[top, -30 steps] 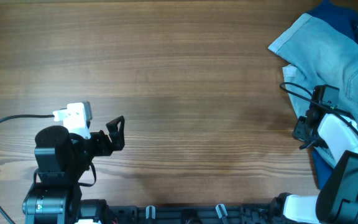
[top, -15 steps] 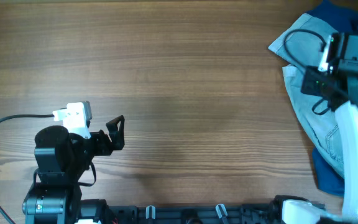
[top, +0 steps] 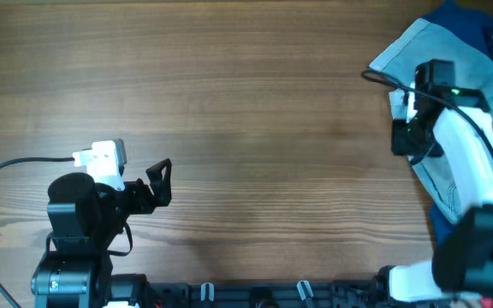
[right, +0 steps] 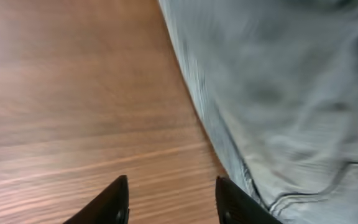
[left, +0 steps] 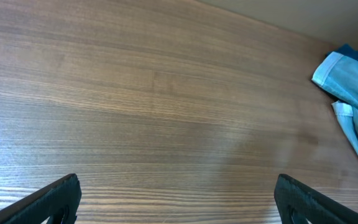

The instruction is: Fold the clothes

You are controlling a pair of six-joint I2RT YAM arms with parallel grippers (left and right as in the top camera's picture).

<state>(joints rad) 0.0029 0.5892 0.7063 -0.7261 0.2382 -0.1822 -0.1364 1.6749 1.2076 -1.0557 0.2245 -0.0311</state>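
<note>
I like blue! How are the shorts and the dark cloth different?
The shorts are pale, faded blue; the dark cloth is deep blue. The shorts lie on top; the dark cloth peeks out from under them. Both lie at the table's right edge.

The shorts (top: 426, 47) are located at the far right of the table (top: 246, 103), laid over another garment (top: 465, 21). The right gripper (top: 403, 139) is positioned at their left edge. The left gripper (top: 164, 181) is positioned at the near left, well apart.
</note>
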